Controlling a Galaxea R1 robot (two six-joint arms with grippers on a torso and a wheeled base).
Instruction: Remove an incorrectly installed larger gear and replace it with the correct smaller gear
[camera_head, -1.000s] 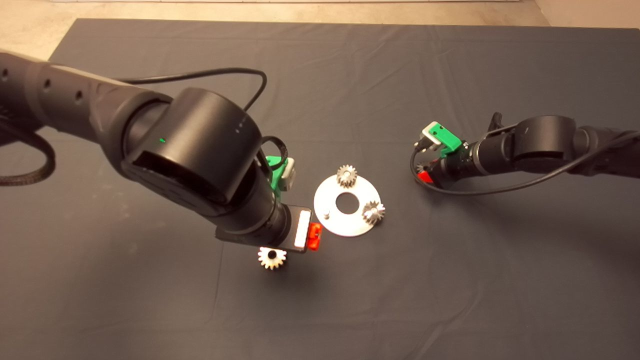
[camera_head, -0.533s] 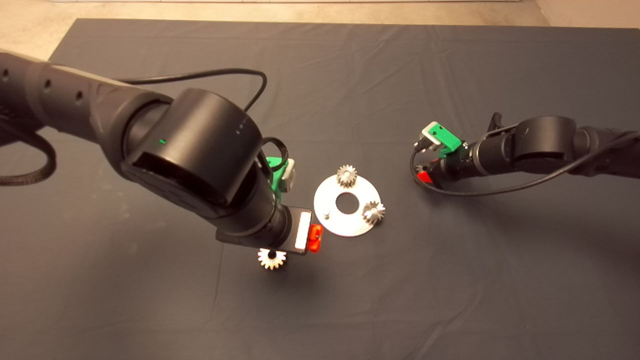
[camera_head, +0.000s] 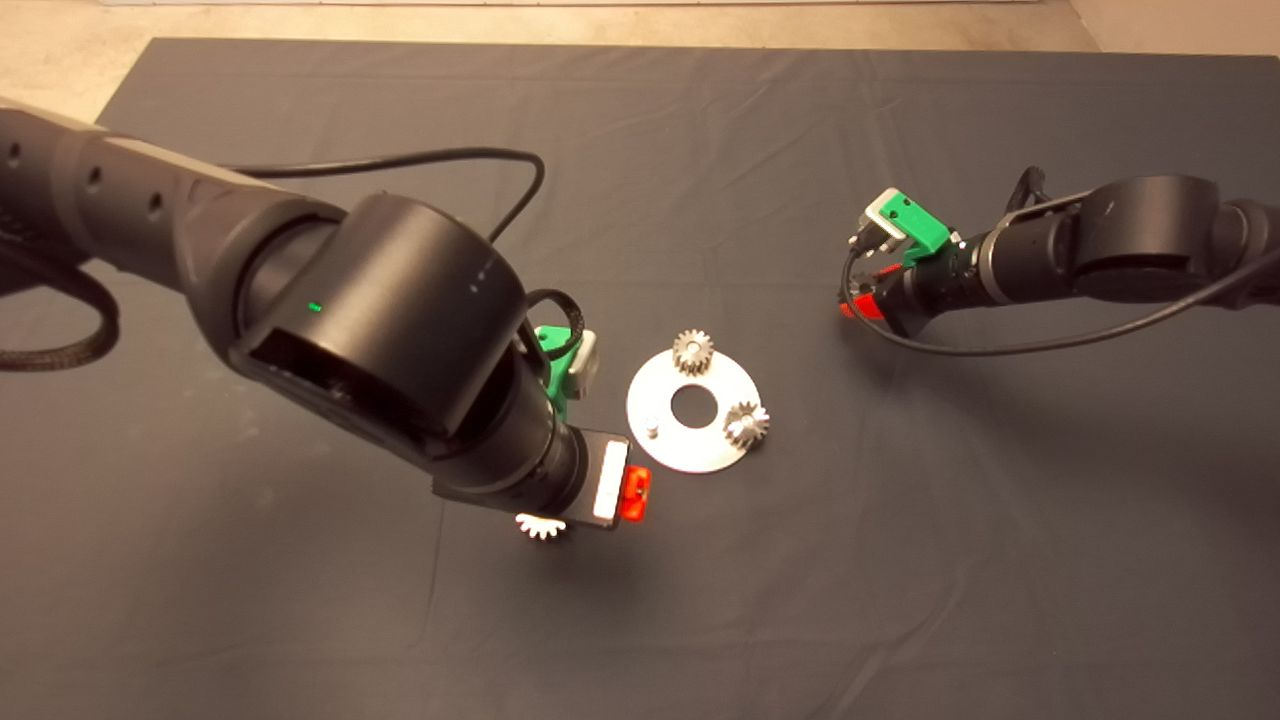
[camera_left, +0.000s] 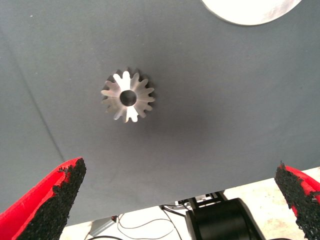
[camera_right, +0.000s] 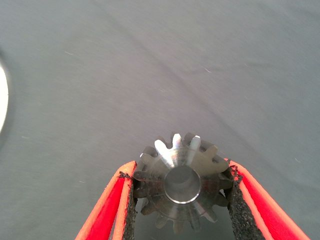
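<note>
Your left gripper (camera_left: 180, 200) hangs wide open above the silver gear (camera_left: 128, 95), flat on the mat (camera_left: 210, 100).

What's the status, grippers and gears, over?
Left gripper open above the larger gear, which lies on the mat. Right gripper shut on the smaller gear, clear of the plate. Nothing blocking the empty pin.

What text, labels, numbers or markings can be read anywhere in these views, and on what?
None can be read.
The larger gear, smaller gear and round metal plate show no stamp or number.
The left gripper has a white panel beside it, blank as far as can be seen.
The right gripper shows no lettering.
</note>
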